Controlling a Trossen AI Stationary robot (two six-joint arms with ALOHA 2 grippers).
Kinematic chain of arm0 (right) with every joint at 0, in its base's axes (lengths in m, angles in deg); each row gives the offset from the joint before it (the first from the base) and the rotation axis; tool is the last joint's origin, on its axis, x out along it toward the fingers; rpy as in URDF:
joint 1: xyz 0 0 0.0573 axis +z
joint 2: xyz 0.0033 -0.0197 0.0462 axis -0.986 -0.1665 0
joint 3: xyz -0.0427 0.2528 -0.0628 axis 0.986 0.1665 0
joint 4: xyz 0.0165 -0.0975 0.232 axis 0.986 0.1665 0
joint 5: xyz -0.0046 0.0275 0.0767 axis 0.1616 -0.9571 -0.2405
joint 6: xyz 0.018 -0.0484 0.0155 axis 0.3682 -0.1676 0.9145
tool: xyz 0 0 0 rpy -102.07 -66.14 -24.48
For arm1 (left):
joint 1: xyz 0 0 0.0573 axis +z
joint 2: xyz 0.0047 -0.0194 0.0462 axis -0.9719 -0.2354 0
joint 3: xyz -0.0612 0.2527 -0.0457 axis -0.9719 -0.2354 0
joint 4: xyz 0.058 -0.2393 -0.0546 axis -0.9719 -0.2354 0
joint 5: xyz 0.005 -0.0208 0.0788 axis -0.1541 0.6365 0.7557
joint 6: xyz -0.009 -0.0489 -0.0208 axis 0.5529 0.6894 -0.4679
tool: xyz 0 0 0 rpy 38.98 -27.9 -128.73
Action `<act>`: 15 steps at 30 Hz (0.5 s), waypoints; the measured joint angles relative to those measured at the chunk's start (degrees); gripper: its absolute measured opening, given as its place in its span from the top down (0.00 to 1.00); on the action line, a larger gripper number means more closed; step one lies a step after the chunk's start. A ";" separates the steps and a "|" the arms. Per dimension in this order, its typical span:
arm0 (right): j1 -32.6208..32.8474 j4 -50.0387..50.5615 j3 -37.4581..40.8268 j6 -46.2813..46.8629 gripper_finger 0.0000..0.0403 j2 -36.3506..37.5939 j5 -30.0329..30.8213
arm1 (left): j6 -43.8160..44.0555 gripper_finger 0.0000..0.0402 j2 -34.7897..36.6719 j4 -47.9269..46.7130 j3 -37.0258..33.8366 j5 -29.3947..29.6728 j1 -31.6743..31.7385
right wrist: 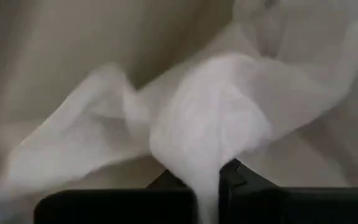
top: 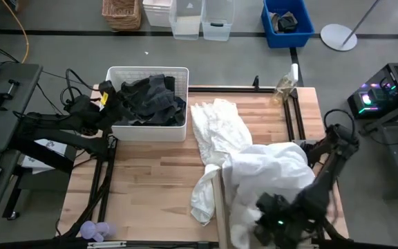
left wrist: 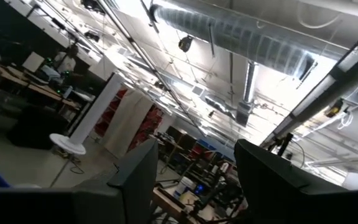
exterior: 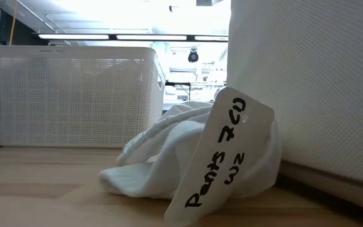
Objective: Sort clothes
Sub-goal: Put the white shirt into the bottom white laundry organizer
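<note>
1. White garments [top: 254, 159] lie in a loose heap on the right half of the wooden counter [top: 144, 187]. The heap runs from near the white slotted basket [top: 147, 131] down to the near edge, and part of it hangs over the rim of a beige box [top: 219, 207].
2. Dark grey and black pieces [top: 150, 100] already fill the basket at the back left of the counter.
3. Right gripper [right wrist: 219, 180] is at the near right, raised above the white heap. Its jaws are clenched on a fold of white cloth [right wrist: 210, 124], which rises in a soft peak between them.
4. Left gripper [left wrist: 194, 180] waits high above the basket. Its jaws stand apart and grasp nothing.
5. Handling: the cloth looks thin, light and very limp. It will probably stretch into a long tail when it is lifted, and it may drag a neighbouring piece along.
6. A grip on a gathered fold near the middle of one piece seems better than a grip on a single edge, which could slip out.
7. In the low view, a paper tag [exterior: 222, 157] with handwriting leans on the white cloth; it could snag.
</note>
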 joint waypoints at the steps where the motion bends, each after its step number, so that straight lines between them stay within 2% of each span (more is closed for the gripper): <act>1: -0.85 -2.37 1.65 -0.52 1.00 -0.18 -2.08 | 0.00 0.50 0.00 -0.02 0.00 -0.26 0.00; 5: -3.58 -8.81 5.24 -9.12 0.96 -0.59 -12.67 | 0.00 0.50 0.00 0.01 0.00 -0.64 0.00; 9: -5.40 -9.57 5.79 -17.05 0.84 -0.99 -22.42 | -0.02 0.50 0.00 0.02 0.00 -0.84 0.02; 15: -8.23 -5.62 0.46 -24.15 0.58 -0.95 -27.54 | -0.08 0.50 0.00 -0.06 0.00 -2.17 0.02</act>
